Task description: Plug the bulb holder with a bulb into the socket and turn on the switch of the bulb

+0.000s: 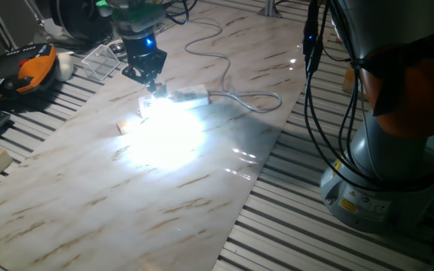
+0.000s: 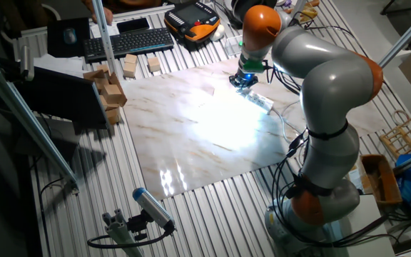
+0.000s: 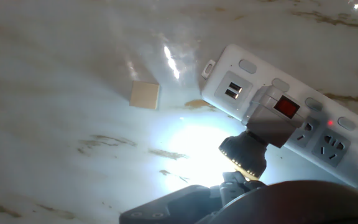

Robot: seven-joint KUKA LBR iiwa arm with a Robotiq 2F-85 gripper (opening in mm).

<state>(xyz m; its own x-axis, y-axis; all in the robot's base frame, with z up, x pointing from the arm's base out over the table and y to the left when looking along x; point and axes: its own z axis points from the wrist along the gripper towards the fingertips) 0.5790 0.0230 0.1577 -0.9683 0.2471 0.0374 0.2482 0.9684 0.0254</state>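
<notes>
The socket (image 1: 191, 95) is a long white power strip with a white cord (image 1: 239, 98), lying on the marble board; it also shows in the other fixed view (image 2: 261, 101) and the hand view (image 3: 260, 81). The bulb holder (image 3: 278, 115), white with a red switch, is plugged into the strip. Its bulb (image 3: 244, 154) is lit and throws strong glare over the board. My gripper (image 1: 153, 85) hangs just above the holder with its fingers together, holding nothing. It also shows in the other fixed view (image 2: 244, 82) and as a dark mass low in the hand view (image 3: 241, 186).
A small tan wooden cube (image 3: 145, 95) lies on the board left of the strip (image 1: 123, 126). Off the board are wooden blocks (image 2: 105, 89), a keyboard (image 2: 127, 43), an orange pendant (image 1: 29, 68), a clear plastic box (image 1: 100, 60) and a white ball (image 1: 65, 66).
</notes>
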